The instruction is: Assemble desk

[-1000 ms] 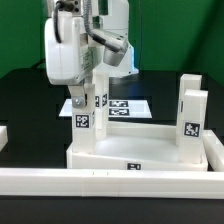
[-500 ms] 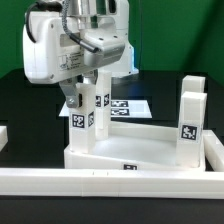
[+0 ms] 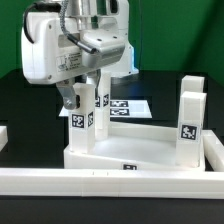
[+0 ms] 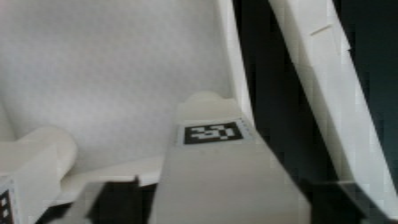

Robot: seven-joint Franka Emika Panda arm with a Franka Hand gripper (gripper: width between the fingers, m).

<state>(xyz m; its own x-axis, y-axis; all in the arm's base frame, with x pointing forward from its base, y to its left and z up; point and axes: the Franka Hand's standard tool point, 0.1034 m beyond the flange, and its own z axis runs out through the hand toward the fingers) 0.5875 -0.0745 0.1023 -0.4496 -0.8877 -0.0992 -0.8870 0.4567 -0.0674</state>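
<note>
Black table (image 3: 20, 100), green backdrop. Desk top (image 3: 140, 145) lies against the white rail (image 3: 110, 182) at the near edge. Legs (image 3: 191, 115) stand at its right corner; two legs stand at the left corners. Gripper (image 3: 84, 100) straddles one left leg, fingers (image 3: 72, 97) spread, looks released. Marker board (image 3: 128, 106) behind.

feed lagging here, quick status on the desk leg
Gripper at the leg, jaws look parted. Leg upright in desk top corner socket. Two legs up opposite. Nothing in the way.
</note>
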